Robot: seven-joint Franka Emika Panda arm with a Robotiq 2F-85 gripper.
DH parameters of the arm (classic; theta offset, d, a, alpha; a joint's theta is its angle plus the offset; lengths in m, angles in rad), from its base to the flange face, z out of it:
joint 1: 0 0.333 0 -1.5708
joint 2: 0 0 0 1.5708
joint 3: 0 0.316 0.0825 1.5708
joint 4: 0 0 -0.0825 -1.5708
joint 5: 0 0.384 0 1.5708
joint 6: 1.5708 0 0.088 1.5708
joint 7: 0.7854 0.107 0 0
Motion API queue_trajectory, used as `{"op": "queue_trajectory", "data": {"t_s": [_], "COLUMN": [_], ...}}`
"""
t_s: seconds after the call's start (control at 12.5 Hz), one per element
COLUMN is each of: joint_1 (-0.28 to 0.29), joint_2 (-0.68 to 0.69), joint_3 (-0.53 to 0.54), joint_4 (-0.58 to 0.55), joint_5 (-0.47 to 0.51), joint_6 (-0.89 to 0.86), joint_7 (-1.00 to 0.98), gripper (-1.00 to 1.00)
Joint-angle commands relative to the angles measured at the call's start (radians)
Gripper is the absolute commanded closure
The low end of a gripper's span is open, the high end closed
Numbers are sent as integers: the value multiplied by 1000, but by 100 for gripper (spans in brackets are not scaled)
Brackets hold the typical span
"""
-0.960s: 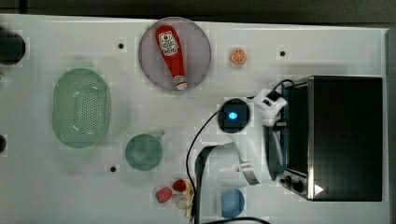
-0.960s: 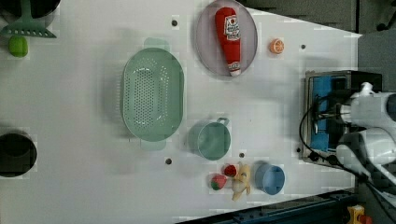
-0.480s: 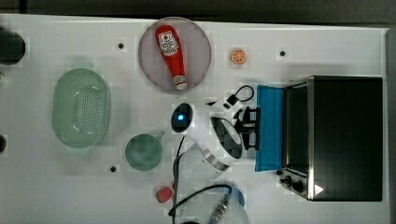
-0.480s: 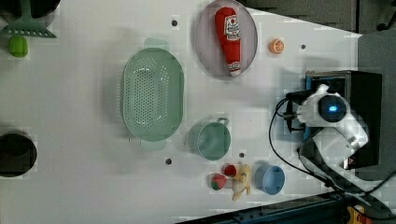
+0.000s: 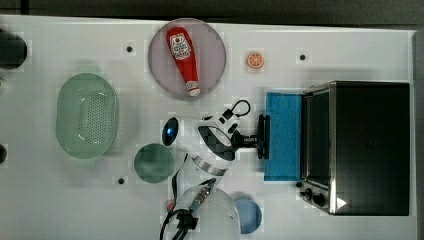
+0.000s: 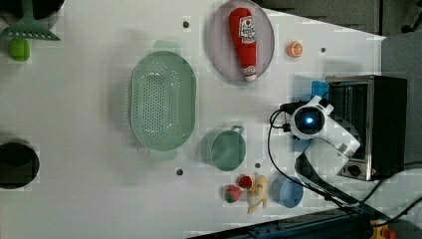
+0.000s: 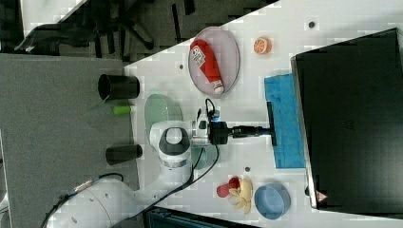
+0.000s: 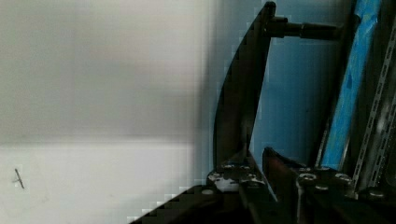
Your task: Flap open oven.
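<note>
The white tabletop (image 5: 60, 200) carries a pale green perforated oval colander (image 5: 86, 115) at the top view's left. A grey round plate (image 5: 215, 55) holding a red ketchup bottle (image 5: 183, 59) sits at the upper centre, and a small orange slice (image 5: 255, 60) lies to the plate's right. A teal green cup (image 5: 153, 162) sits below centre, just left of the arm's white links. A blue round bowl (image 5: 250, 214) rests at the lower edge, near the oven's knob corner. In the left view, red and yellow toy fruit (image 6: 247, 190) lies beside that bowl. None of these lies between the gripper and the door.

The boxy toaster oven with black top and silver front (image 5: 360, 147) stands at the top view's right side. Its blue-tinted glass door (image 5: 282, 136) lies flapped down flat, pointing towards the top view's left, with its long axis running top to bottom in that view. Half a second ago the door was only partly open; a second ago it stood nearly shut, with the arm close against the oven front.

The black gripper (image 5: 261, 138) is clamped on the dark bar handle (image 5: 263, 155) at the door's free edge. In the wrist view the fingers (image 8: 243, 179) pinch the curved bar.
</note>
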Motion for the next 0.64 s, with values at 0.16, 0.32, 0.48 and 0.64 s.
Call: {"op": "queue_trajectory", "data": {"t_s": [0.16,0.32,0.48,0.64], "joint_1": [5,3,-2,-10], "joint_2": [36,21,-62,-183], "joint_3": [-17,-26,-38,-45], "joint_4": [41,45,50,44], "joint_5": [-2,12,118,309], "joint_6": [55,86,142,137], "joint_7": [93,96,97,97], "gripper": [65,65,65,65]}}
